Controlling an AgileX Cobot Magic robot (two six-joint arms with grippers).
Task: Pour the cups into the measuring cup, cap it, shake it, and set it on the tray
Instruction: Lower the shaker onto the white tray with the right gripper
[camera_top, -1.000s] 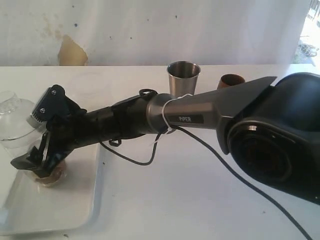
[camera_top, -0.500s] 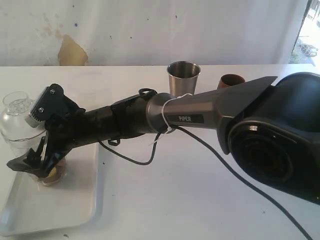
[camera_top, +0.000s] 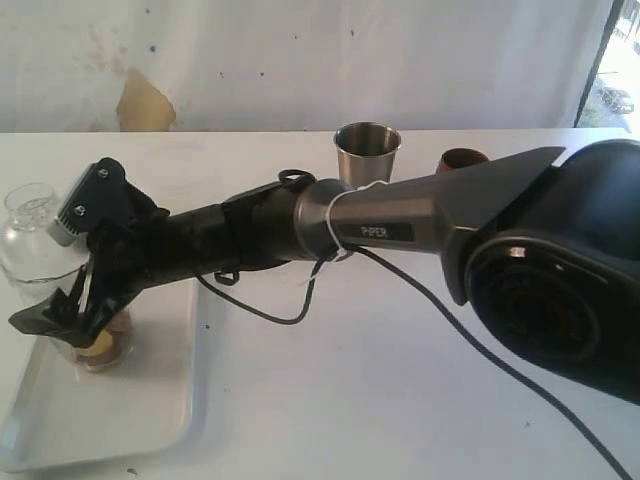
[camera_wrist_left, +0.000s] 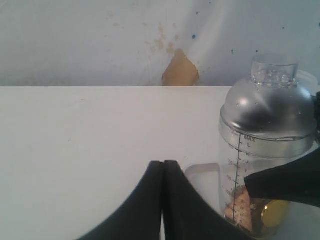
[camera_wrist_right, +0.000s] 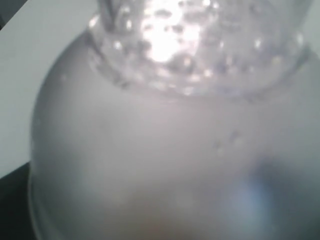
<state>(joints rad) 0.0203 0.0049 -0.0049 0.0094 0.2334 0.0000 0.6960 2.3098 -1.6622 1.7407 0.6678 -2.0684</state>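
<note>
Clear plastic measuring cup (camera_top: 30, 255), capped, stands upright on the white tray (camera_top: 120, 420) at lower left of the frame, its long axis vertical. The right gripper (camera_top: 60, 318) straddles it low down; it's wide open, not squeezing. I'd back away level without nudging it. The left gripper (camera_wrist_left: 163, 165) is pinched together, empty.
</note>
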